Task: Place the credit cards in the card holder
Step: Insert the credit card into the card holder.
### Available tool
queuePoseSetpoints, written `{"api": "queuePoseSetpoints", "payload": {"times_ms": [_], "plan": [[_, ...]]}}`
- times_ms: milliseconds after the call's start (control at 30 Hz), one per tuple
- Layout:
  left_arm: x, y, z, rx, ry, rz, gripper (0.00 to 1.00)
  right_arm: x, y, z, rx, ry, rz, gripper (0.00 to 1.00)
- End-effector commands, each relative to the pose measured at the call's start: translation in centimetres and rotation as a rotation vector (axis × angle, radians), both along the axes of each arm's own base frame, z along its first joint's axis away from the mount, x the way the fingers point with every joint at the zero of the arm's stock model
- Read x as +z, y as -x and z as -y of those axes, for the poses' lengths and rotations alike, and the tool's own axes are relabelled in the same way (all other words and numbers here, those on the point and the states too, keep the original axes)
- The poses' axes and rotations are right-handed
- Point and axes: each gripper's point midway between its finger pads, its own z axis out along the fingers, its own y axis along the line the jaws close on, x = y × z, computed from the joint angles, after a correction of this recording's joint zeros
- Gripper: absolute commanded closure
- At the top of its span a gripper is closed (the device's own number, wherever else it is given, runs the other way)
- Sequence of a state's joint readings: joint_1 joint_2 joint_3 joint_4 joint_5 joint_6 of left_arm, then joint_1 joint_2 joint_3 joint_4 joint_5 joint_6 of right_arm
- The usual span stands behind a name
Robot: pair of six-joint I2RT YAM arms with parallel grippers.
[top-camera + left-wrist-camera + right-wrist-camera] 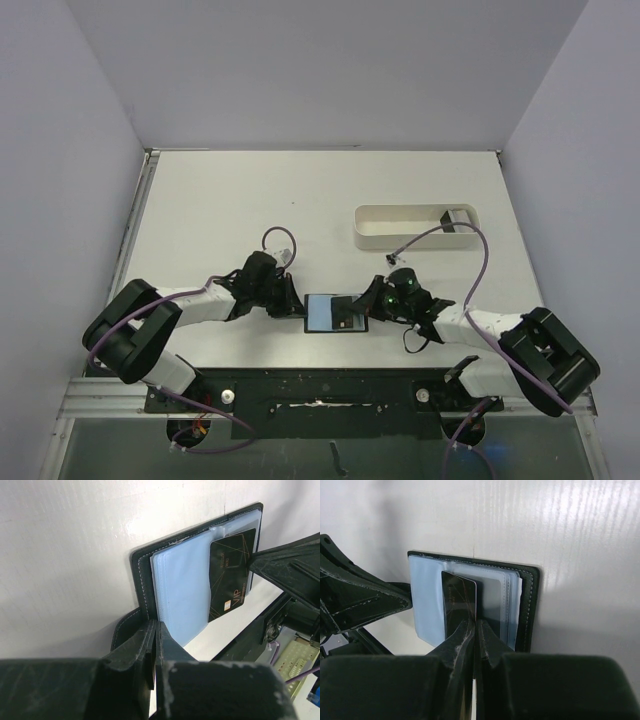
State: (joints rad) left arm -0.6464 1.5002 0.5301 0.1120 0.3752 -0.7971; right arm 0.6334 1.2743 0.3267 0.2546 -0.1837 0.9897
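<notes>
Top view: the small black folding card holder (322, 312) with pale blue plastic pockets lies open on the white table (230, 200), at the lower middle of the frame, between the two arms. The left gripper (292, 303) touches its left end and the right gripper (372, 303) its right end. A black card (348, 314) lies on the right half of it. At the upper right stands a long white oval tray (400, 238). A grey flat thing (457, 219) is in its right end, too small to name.

Left wrist view: the left gripper (152, 630) is closed tight on the black leather tab at the lower edge of the card holder (145, 570) and pins it in place. The black card with thin gold lines (231, 570) is at the upper right, over the clear sleeves.

Right wrist view: the right gripper (476, 627) is clamped on the right long edge of the black card (460, 597). The long axis of the card runs straight up the frame, away from the fingers and across the card holder (532, 600). I judge that the coming push must go across this axis, toward the left of the frame. Whether the far edge is already inside a sleeve I cannot tell. The right arm is the one that carries the card; the left only steadies.
</notes>
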Motion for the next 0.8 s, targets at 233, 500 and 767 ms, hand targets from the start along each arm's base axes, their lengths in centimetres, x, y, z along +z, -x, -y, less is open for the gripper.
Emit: {"api": "queuePoseSetpoints", "payload": {"times_ms": [233, 500, 767], "plan": [[-1.0, 0.5, -0.3, -0.002, -0.022, -0.005, 1.00, 0.5, -0.5, 1.1, -0.103, -0.006, 0.047, 1.00], [-1.2, 0.8, -0.1, -0.005, -0.018, -0.010, 1.00, 0.1, -0.4, -0.5, -0.053, -0.031, 0.039, 1.00], [-0.9, 0.9, 0.1, -0.007, -0.010, -0.009, 1.00, 0.2, -0.9, -1.1, -0.065, -0.037, 0.045, 1.00]]}}
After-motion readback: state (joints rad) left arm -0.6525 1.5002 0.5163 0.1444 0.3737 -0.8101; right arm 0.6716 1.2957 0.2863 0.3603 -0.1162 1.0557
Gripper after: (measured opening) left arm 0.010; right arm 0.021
